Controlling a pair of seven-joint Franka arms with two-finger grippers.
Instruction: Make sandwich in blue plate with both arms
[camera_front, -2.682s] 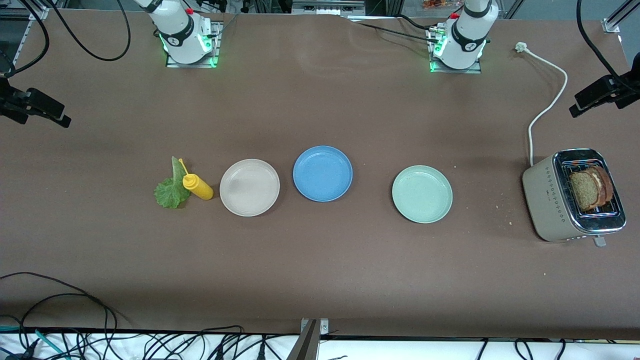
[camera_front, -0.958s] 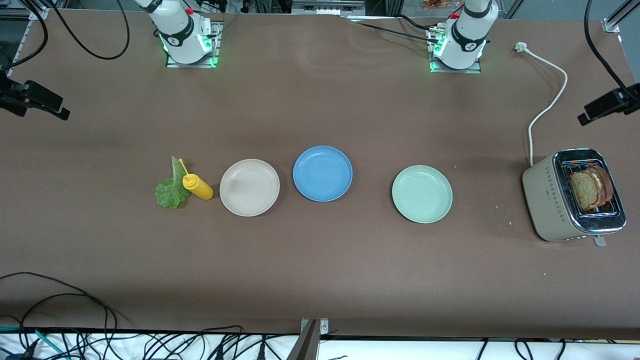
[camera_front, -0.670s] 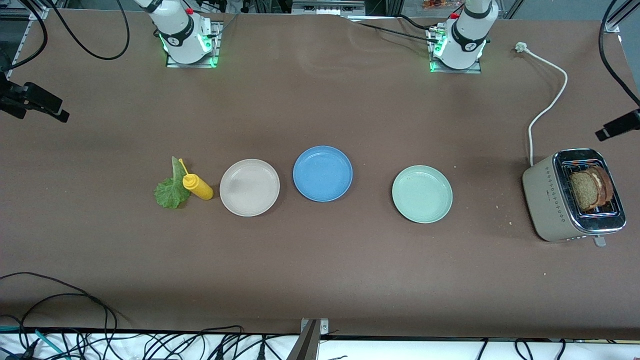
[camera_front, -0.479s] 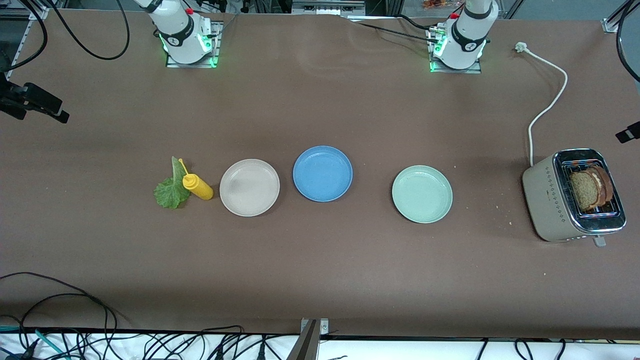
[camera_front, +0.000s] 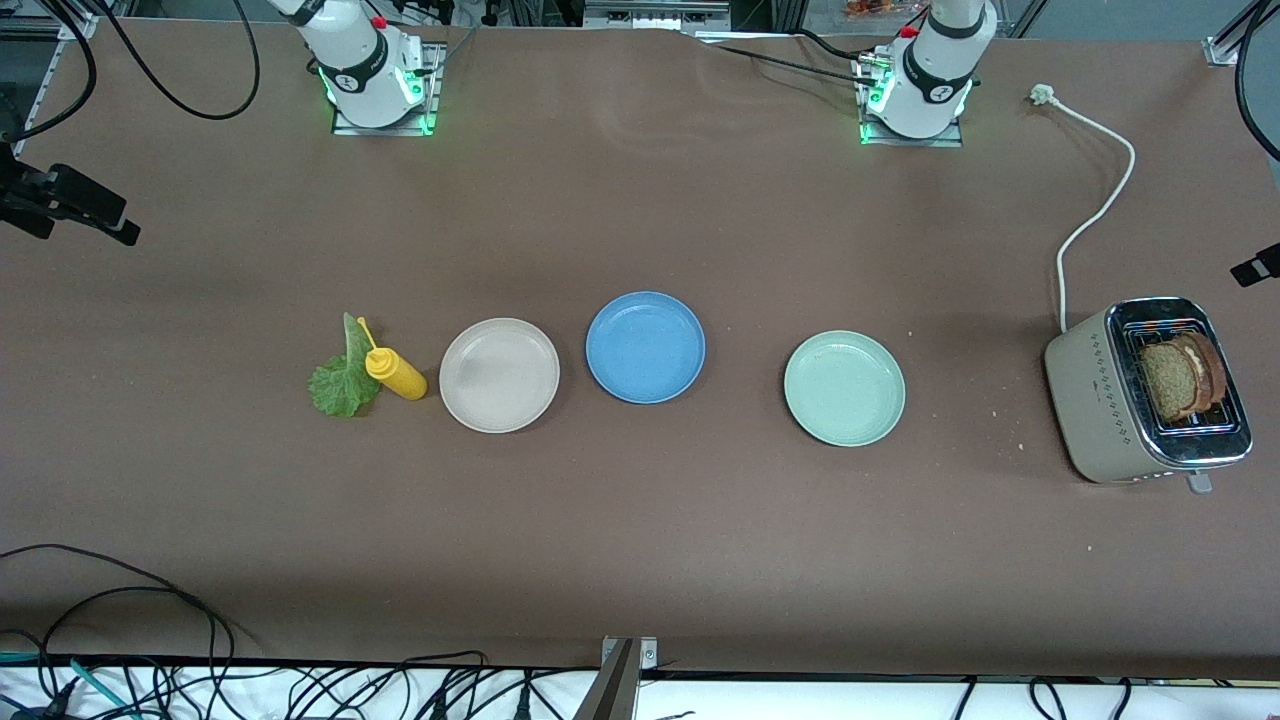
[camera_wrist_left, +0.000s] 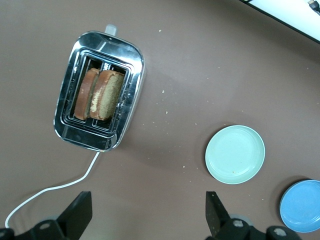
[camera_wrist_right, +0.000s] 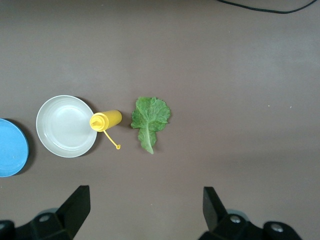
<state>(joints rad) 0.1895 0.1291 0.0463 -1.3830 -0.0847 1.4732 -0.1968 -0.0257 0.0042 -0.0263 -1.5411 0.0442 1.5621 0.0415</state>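
The blue plate (camera_front: 645, 347) sits empty mid-table between a beige plate and a mint plate. Two brown bread slices (camera_front: 1185, 375) stand in the toaster's slots, also seen in the left wrist view (camera_wrist_left: 102, 95). The green lettuce leaf (camera_front: 340, 380) lies flat beside the yellow bottle, also seen in the right wrist view (camera_wrist_right: 149, 117). My left gripper (camera_wrist_left: 147, 214) is open and empty, high over the table near the toaster. My right gripper (camera_wrist_right: 145, 209) is open and empty, high over the right arm's end of the table (camera_front: 100, 220).
A yellow squeeze bottle (camera_front: 397, 372) lies between the lettuce and the beige plate (camera_front: 499, 375). The mint plate (camera_front: 844, 388) sits between the blue plate and the toaster (camera_front: 1100, 400). The toaster's white cord (camera_front: 1095, 205) runs toward the left arm's base.
My left gripper has swung toward the left arm's end of the table until only a tip shows at the front view's edge. The right gripper has hardly moved. Nothing on the table moved.
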